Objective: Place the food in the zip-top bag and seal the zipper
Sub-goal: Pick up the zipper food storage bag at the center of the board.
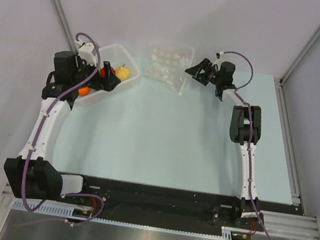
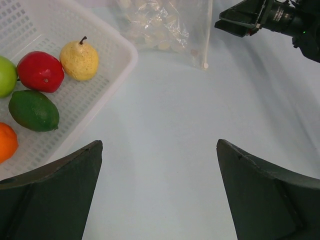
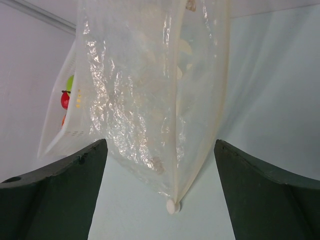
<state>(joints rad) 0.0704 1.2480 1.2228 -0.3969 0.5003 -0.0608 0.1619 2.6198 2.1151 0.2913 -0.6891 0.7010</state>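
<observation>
At the far left stands the white perforated basket [image 2: 120,55], and all the food lies inside it: an orange fruit [image 2: 6,142], a dark green fruit [image 2: 33,110], a pale green fruit [image 2: 5,76], a red apple [image 2: 40,71] and a yellow pear [image 2: 80,60]. The left gripper [image 2: 159,144] hangs over the right side of this basket with its fingers spread wide and nothing between them. To the right, at the far middle of the table, the zip-top bag [image 1: 167,67] lies flat and has no food in it. Its zipper [image 3: 175,150] runs along the right edge; I cannot tell if it is pressed closed. Just right of that edge is the right gripper [image 1: 198,70], also spread apart and empty, pointing at the bag without touching it. I judge that the task is at its very start, the reaching step. The next move probably needs the right gripper to take the zipper edge and lift the mouth, while the left one goes down on one fruit.
</observation>
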